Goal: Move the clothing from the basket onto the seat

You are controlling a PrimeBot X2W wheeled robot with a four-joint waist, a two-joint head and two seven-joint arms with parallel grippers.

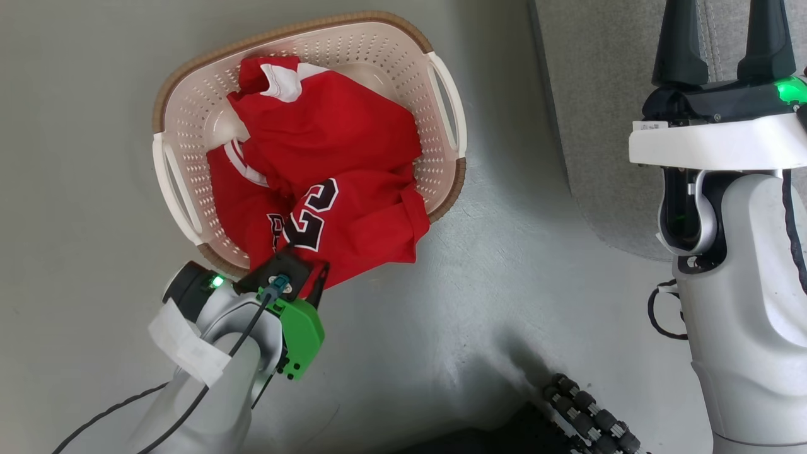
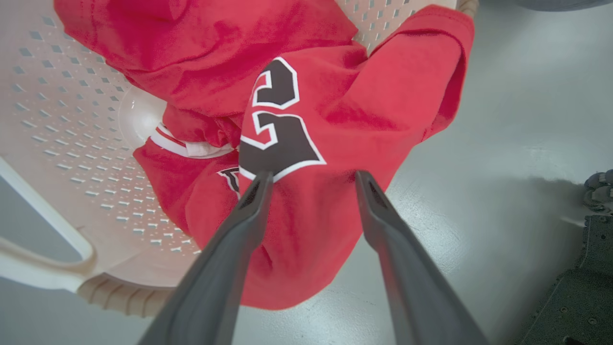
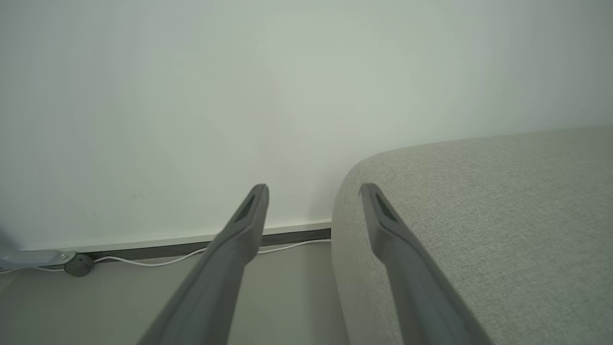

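The cream basket (image 1: 189, 113) stands on the floor at the upper left of the head view. In it lies the red clothing (image 1: 334, 145); the piece with black-and-white numerals (image 2: 278, 139) hangs out over the near rim. My left gripper (image 2: 313, 177) is open at that rim, its fingers pointing down at the numbered cloth, with nothing clamped between them. From the head camera the left gripper (image 1: 309, 277) is mostly hidden under its wrist. My right gripper (image 1: 722, 38) is open and empty, held above the grey seat (image 1: 599, 126), whose rounded corner (image 3: 479, 215) lies to its right.
Grey floor lies between basket and seat. My dark wheeled base (image 1: 580, 416) shows at the bottom edge. Behind the seat are a pale wall, a skirting board with a white cable (image 3: 158, 261) and a small grey fitting (image 3: 79, 263).
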